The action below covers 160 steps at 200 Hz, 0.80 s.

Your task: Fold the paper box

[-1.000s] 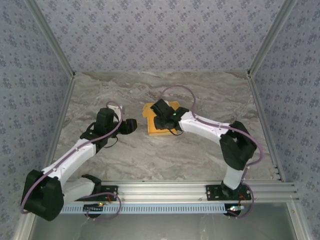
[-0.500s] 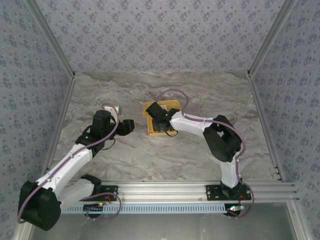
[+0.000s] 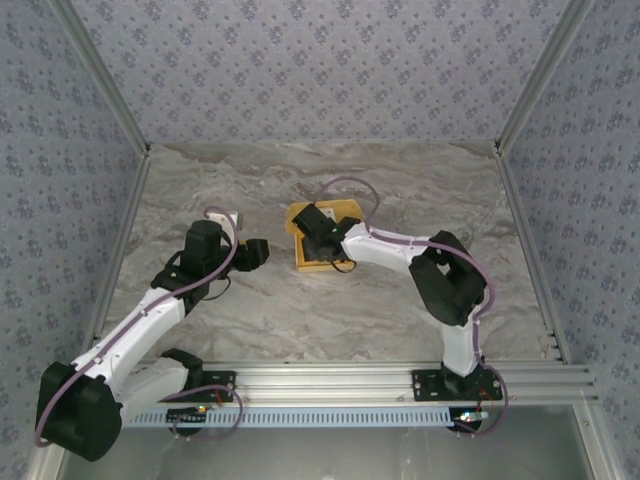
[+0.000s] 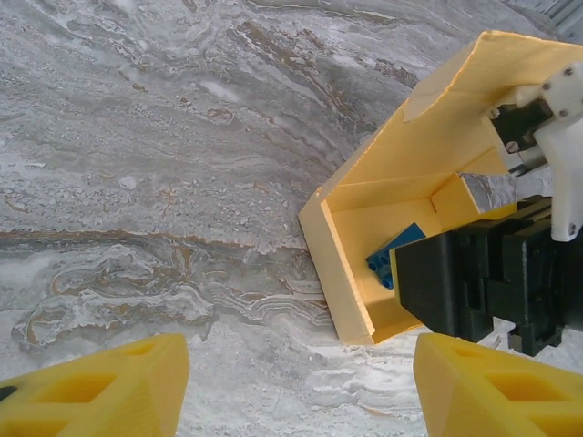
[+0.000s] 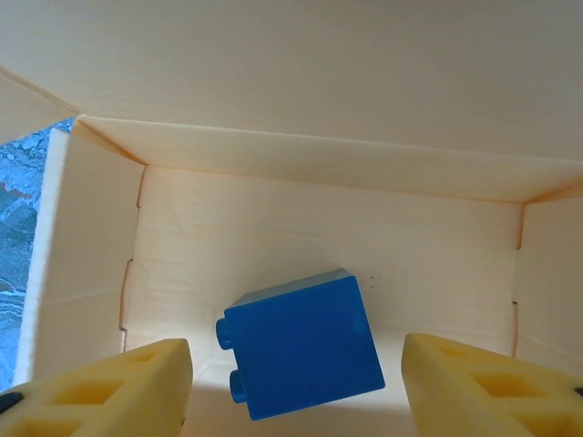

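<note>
Hovering right fingers (image 5: 100,387) over open box (image 4: 364,218) on desk (image 4: 137,137): wide, empty | blue block (image 5: 305,341) lies inside | left fingers (image 4: 100,387) wide, empty, just beside box | step: closing, lid (image 4: 428,127) upright | next: likely needs lid pushed down, flap tucked

Grey marbled table (image 3: 300,320) between blue-grey floral-patterned walls (image 3: 320,70).

Grey marbled table (image 3: 260,315); lying directly on it, the open yellow paper box (image 4: 364,214), well beyond the aluminium rail (image 3: 350,375).
</note>
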Each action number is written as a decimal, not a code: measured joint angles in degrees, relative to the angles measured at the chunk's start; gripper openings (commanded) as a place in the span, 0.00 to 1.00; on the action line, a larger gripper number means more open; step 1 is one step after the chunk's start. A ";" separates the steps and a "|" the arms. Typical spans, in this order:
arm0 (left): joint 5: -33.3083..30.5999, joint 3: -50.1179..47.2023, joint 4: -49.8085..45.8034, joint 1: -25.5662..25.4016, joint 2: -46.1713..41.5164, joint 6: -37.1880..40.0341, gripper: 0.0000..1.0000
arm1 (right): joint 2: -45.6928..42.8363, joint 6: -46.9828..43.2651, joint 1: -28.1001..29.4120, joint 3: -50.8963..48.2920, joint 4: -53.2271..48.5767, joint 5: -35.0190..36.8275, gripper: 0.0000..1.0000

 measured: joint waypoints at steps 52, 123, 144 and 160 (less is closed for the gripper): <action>1.73 -0.87 3.74 0.00 1.09 -0.85 0.72 | -13.92 -4.85 3.41 -8.92 3.74 2.89 0.70; 7.65 -1.46 15.43 0.00 10.43 4.72 0.74 | -33.46 -25.07 -12.61 -20.35 9.84 -7.50 0.73; 7.87 -0.61 17.05 0.00 12.92 9.16 0.75 | -33.68 -31.10 -19.58 -21.92 12.52 -14.60 0.72; 8.33 0.72 17.62 0.00 15.30 12.92 0.75 | -32.92 -35.10 -23.15 -22.58 14.12 -19.91 0.73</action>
